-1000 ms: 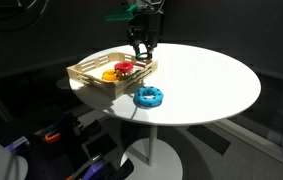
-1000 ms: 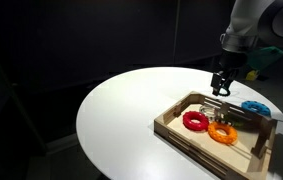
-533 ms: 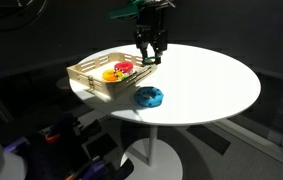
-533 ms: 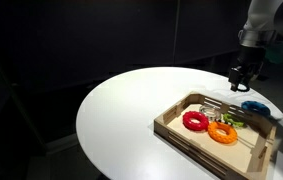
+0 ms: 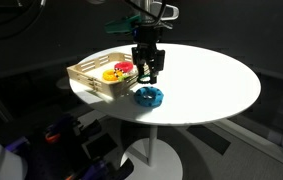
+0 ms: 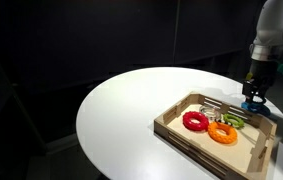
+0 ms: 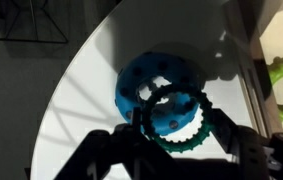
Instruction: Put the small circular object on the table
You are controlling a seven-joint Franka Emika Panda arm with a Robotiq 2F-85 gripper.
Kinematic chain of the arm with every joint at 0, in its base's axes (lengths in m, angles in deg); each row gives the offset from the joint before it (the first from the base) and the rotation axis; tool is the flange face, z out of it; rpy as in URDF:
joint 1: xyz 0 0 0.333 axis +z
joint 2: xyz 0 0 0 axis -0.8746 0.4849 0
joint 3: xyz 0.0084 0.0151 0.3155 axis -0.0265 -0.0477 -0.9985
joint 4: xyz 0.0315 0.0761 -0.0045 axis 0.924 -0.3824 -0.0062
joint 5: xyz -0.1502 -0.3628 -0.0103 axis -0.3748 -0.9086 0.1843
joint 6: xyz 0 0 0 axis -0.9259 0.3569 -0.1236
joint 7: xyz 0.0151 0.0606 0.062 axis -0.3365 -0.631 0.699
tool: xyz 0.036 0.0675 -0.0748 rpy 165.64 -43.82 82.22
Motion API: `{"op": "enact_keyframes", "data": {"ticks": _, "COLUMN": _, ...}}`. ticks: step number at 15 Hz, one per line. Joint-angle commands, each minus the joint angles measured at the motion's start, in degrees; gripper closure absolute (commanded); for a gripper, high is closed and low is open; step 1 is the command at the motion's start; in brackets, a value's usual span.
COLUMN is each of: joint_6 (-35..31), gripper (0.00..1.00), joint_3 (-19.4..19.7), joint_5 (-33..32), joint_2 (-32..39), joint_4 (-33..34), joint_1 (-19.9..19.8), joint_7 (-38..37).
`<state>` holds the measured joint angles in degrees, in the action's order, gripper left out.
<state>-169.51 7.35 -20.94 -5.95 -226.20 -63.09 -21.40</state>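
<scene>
Behind green ring (image 7: pixel 178 140), half-hidden blue ring (image 7: pixel 166 70)

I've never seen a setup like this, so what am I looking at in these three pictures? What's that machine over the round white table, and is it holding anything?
It is a robot arm with a two-fingered gripper at its end. Two pictures come from cameras outside the robot, looking at the white table from different places. The third comes from a camera on the wrist, looking down past the fingers. On the table sits a wooden tray holding toys, among them a red ring and an orange ring. A blue ring lies beside the tray. The gripper is shut on a small green ring, held just above the blue ring.
</scene>
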Motion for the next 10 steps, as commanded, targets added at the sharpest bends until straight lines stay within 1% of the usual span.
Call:
{"op": "enact_keyframes", "data": {"ticks": 1, "joint_6": 0.62, "gripper": 0.55, "joint_3": 0.45, "joint_5": -1.54, "joint_2": -0.52, "joint_4": -1.70, "joint_1": -0.72, "joint_7": -1.76}}
{"op": "enact_keyframes", "data": {"ticks": 3, "joint_6": 0.75, "gripper": 0.55, "joint_3": 0.57, "joint_5": -1.44, "joint_2": -0.50, "joint_4": -2.13, "joint_1": -0.87, "joint_7": -1.66}}
{"op": "enact_keyframes", "data": {"ticks": 4, "joint_6": 0.84, "gripper": 0.27, "joint_3": 0.63, "joint_5": -1.38, "joint_2": -0.62, "joint_4": -2.29, "joint_1": -0.94, "joint_7": -1.57}}
{"op": "enact_keyframes", "data": {"ticks": 5, "joint_6": 0.92, "gripper": 0.11, "joint_3": 0.68, "joint_5": -1.42, "joint_2": -0.73, "joint_4": -2.39, "joint_1": -1.02, "joint_7": -1.56}}
{"op": "enact_keyframes", "data": {"ticks": 8, "joint_6": 1.13, "gripper": 0.00, "joint_3": 0.77, "joint_5": -1.47, "joint_2": -1.00, "joint_4": -2.36, "joint_1": -1.19, "joint_7": -1.42}}
{"op": "enact_keyframes", "data": {"ticks": 10, "joint_6": 1.24, "gripper": 0.00, "joint_3": 0.82, "joint_5": -1.46, "joint_2": -1.10, "joint_4": -2.28, "joint_1": -1.20, "joint_7": -1.39}}
